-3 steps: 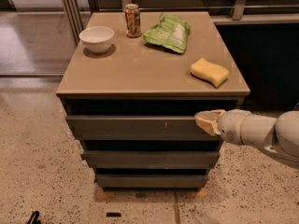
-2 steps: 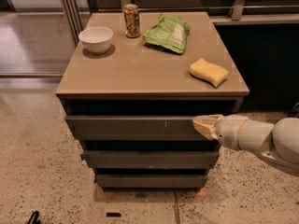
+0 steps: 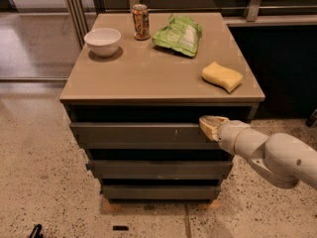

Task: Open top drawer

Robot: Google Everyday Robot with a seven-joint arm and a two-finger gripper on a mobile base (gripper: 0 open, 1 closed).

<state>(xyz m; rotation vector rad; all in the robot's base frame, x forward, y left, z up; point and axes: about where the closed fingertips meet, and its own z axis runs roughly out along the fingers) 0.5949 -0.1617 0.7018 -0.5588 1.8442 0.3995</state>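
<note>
The top drawer [image 3: 138, 134] is a wide dark-grey handleless front just under the tan cabinet top [image 3: 158, 76], with small pale scratches right of centre. It stands slightly proud of the cabinet, with a dark gap above it. My gripper [image 3: 210, 126] comes in from the right on a white arm. Its tan fingertips rest at the drawer's upper right edge, at the gap.
On the cabinet top are a white bowl [image 3: 102, 41], a soda can [image 3: 141, 22], a green chip bag [image 3: 179, 34] and a yellow sponge [image 3: 222, 76]. Two plain grey drawer fronts [image 3: 158, 169] lie below. Speckled floor lies all around; a dark wall stands to the right.
My gripper and arm have moved a little left along the top drawer's front. The drawer looks the same.
</note>
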